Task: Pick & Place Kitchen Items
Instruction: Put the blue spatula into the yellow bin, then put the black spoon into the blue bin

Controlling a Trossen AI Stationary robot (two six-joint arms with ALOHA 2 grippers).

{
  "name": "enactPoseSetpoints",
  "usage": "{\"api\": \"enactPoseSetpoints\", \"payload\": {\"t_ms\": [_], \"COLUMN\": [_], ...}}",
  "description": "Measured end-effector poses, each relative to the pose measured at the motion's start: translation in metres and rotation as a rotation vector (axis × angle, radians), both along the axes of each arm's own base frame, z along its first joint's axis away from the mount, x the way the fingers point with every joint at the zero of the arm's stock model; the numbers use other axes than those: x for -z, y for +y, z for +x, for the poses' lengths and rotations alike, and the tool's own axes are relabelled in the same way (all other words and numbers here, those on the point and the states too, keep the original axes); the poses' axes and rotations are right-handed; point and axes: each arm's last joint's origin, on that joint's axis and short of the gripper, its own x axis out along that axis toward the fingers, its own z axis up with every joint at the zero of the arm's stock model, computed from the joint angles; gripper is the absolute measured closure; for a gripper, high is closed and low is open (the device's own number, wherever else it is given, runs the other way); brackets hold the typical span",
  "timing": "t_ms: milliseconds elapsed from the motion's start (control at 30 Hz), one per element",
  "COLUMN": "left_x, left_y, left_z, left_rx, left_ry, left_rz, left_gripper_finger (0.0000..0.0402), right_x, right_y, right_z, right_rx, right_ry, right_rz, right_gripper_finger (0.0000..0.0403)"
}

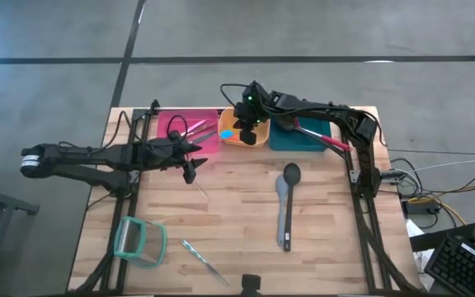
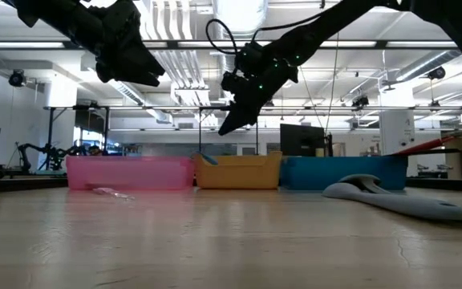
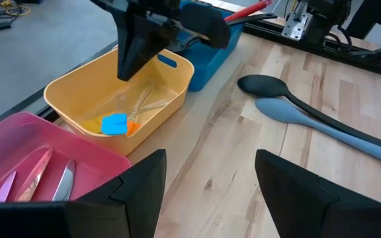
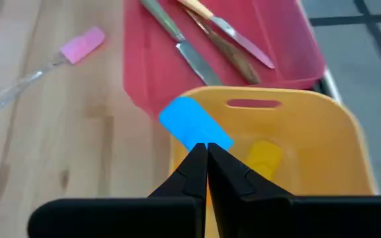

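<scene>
My right gripper [image 4: 207, 158] is shut and hangs tilted down over the orange bin [image 3: 78, 86], above its rim [image 2: 224, 127]. A blue piece [image 4: 190, 124] is at the bin's rim and a yellow piece [image 4: 264, 153] lies on the bin's floor below it. Slim knives [image 4: 197, 39] lie in the pink bin [image 1: 176, 124]. A pink-headed, clear-handled spatula [image 4: 78, 46] lies on the table beside that bin. A grey spoon [image 1: 284, 210] and a black spoon [image 1: 291, 175] lie together mid-table. My left gripper [image 3: 210, 198] waits open above the table's left part [image 1: 192, 169].
A blue bin [image 1: 303, 142] with a red-handled utensil [image 1: 330, 142] stands right of the orange bin. A teal-rimmed clear container [image 1: 138, 241] and a slim clear-handled utensil [image 1: 203, 260] lie near the front edge. Black frame rails [image 1: 361, 206] run along both table sides.
</scene>
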Motion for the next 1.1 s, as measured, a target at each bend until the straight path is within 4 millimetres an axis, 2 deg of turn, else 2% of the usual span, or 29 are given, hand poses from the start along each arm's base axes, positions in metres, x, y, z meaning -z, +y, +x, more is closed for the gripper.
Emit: {"api": "enactPoseSetpoints", "payload": {"t_ms": [333,533,633,867,1100], "left_x": [0.0,0.0,0.0,0.001,0.001], "left_y": [0.0,0.0,0.0,0.0,0.0], "left_z": [0.0,0.0,0.0,0.0,0.0], "left_rx": [0.0,0.0,0.0,0.0,0.0], "left_ry": [0.0,0.002,0.002,0.005,0.004], "left_rz": [0.0,-0.001,-0.001,-0.001,-0.001], "left_gripper_finger": [0.0165,0.0165,0.0165,0.0165,0.0165], "right_x": [0.042,0.039,0.038,0.021,-0.02], "right_y": [0.014,0.003,0.003,0.012,0.048], "right_z": [0.025,0.032,0.033,0.026,0.009], "right_rx": [-0.082,0.022,0.02,-0.004,-0.066], "right_ry": [0.068,0.088,0.093,0.215,0.388], "right_rz": [0.035,-0.032,-0.025,0.037,0.085], "right_gripper_finger": [0.0395,0.0395,0.0395,0.0394,0.0394]}}
